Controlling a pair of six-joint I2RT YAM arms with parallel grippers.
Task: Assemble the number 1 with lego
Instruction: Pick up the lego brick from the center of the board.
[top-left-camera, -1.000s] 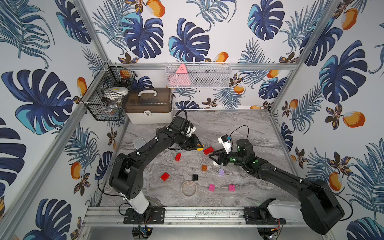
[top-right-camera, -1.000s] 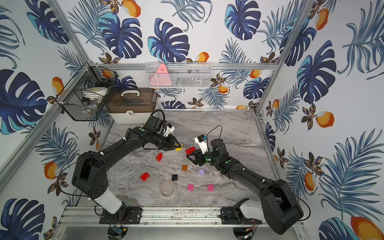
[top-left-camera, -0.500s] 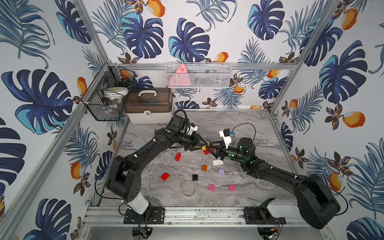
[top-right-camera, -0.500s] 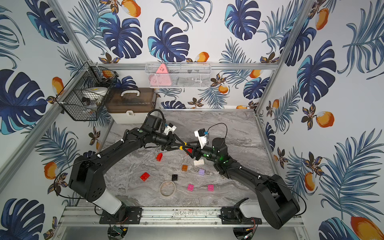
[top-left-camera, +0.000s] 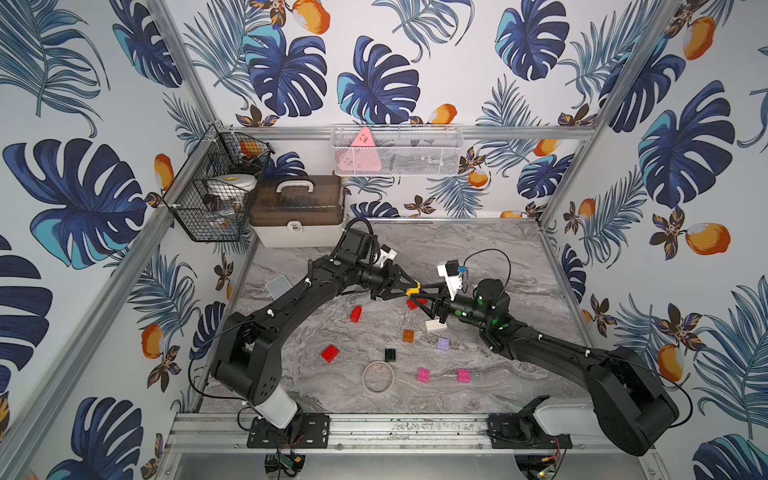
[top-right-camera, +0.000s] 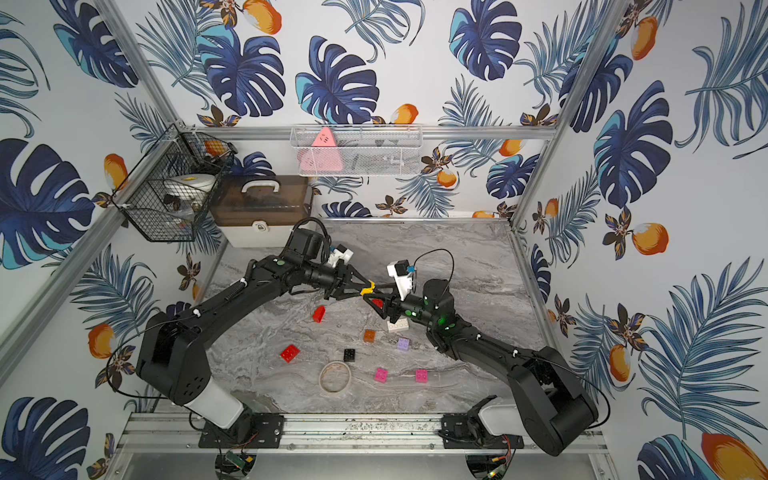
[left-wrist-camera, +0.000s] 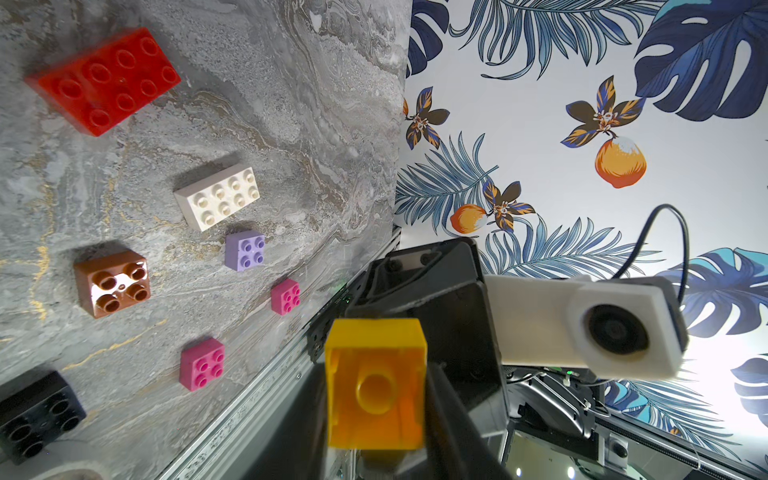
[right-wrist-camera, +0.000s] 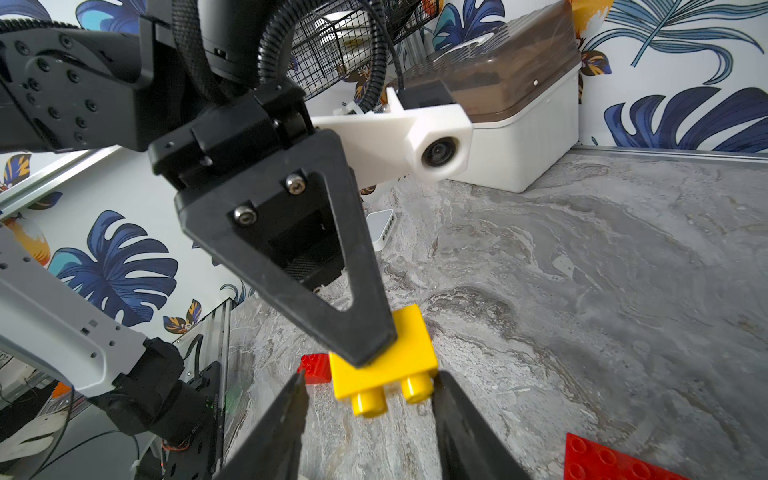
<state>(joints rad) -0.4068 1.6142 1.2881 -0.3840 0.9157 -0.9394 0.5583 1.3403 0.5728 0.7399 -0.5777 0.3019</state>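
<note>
Leaf-and-orange wallpaper surrounds a grey marbled bench (top-left-camera: 498, 257). Two black arms reach in from the near rail and meet above the middle of the bench. In the far left corner stands a white storage case (top-left-camera: 297, 226) with a brown lid, and a black wire basket (top-left-camera: 208, 208) hangs on the wall beside it.

The left pincer (top-left-camera: 404, 291) is clamped on a yellow brick (right-wrist-camera: 382, 361) and holds it in the air, studs pointing at the right pincer (right-wrist-camera: 370, 388). That pincer stands partly spread with its jaws astride the stud end. One finger is at the brick's side and the other shows a clear gap.

Under the meeting point a red brick (top-left-camera: 411, 303) lies on the bench. Loose toward the near edge are a white brick (top-left-camera: 435, 325), a second red brick (top-left-camera: 356, 313), a third red brick (top-left-camera: 330, 353), an orange brick (top-left-camera: 409, 336), a lilac brick (top-left-camera: 443, 343), a black brick (top-left-camera: 390, 354) and two pink bricks (top-left-camera: 423, 374), none touching. A tan ring (top-left-camera: 377, 377) lies just beside the black brick.
</note>
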